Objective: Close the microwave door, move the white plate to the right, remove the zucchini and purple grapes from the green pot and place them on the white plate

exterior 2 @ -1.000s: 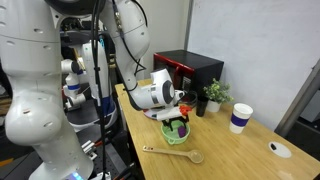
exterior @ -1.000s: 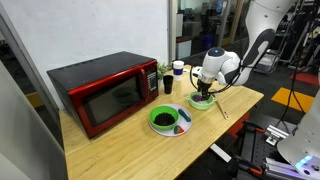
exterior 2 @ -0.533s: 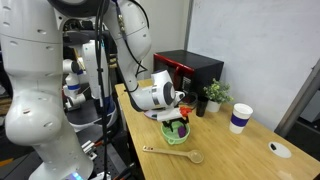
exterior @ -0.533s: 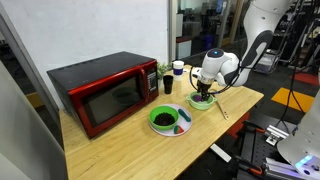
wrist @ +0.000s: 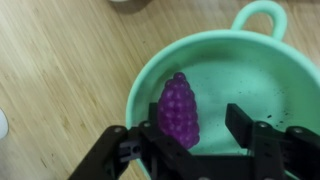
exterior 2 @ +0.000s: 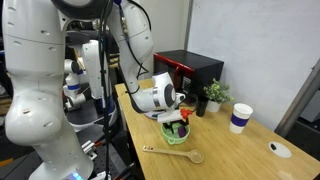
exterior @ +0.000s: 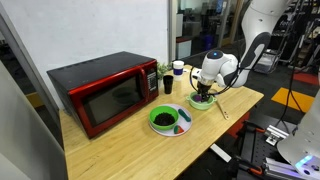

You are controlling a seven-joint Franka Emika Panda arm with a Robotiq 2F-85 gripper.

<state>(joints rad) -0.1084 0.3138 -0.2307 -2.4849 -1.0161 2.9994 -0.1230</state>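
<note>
The hand (wrist: pixel 195 128) is hovering spread inside the green pot (wrist: pixel 255 70), its jaws on either side of the purple grapes (wrist: pixel 178 108), not pinching them yet. The microwave door (exterior: pixel 108 100) is standing shut. The white plate (exterior: pixel 182 128) is lying just beside the pot, without grapes. The zucchini is on the plate.

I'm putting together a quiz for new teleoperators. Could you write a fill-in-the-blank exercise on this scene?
The red-framed microwave door is ____. In the wrist view, the small bunch lying in the pale-green round pot is of ____ grapes. The black gripper hangs over the pot with its jaws ____, one finger on either side of the grapes.
Missing words: closed; purple; open.
</note>
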